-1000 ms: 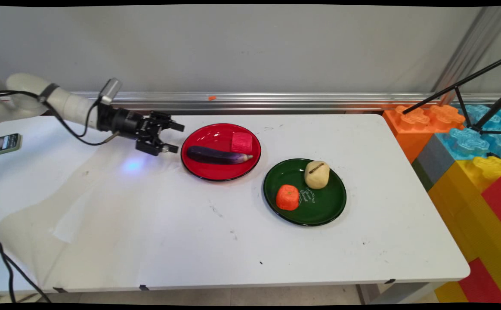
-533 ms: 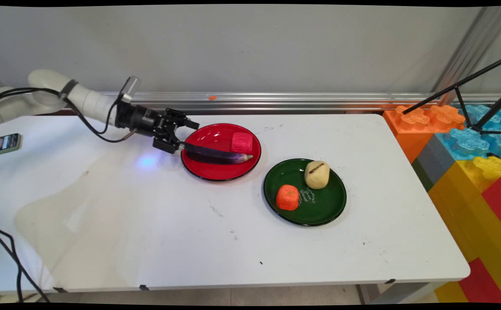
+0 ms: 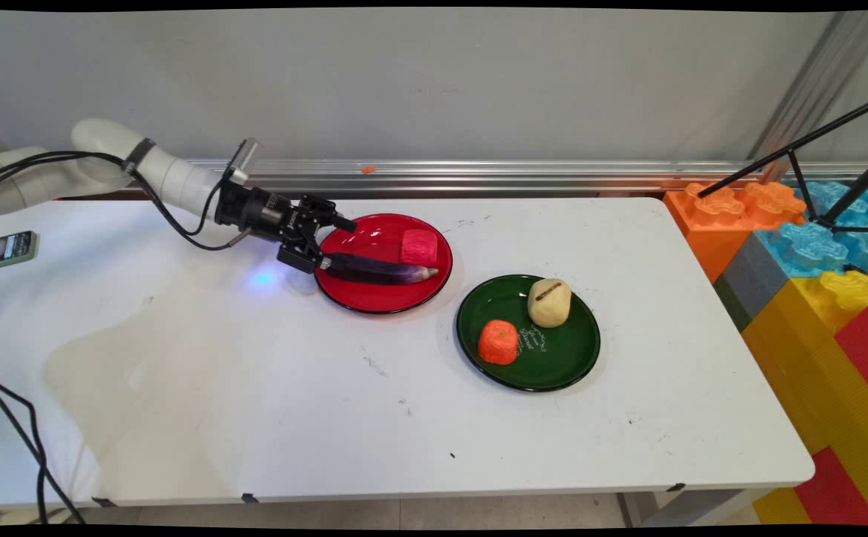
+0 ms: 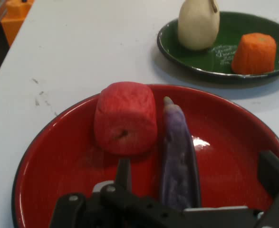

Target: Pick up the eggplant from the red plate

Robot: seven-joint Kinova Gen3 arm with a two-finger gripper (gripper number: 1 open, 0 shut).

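Red plate (image 3: 374,298) holds an eggplant (image 3: 378,270) and a pink block (image 3: 418,246). Green plate (image 3: 576,358) holds an orange block (image 3: 497,341) and a potato (image 3: 549,302). Gripper (image 3: 324,242) spread apart around the eggplant's end, which the linkage hides.

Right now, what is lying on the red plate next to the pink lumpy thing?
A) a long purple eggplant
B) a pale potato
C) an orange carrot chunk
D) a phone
A: the purple eggplant lies on the red plate beside the pink piece; the carrot chunk and potato sit on the green plate.
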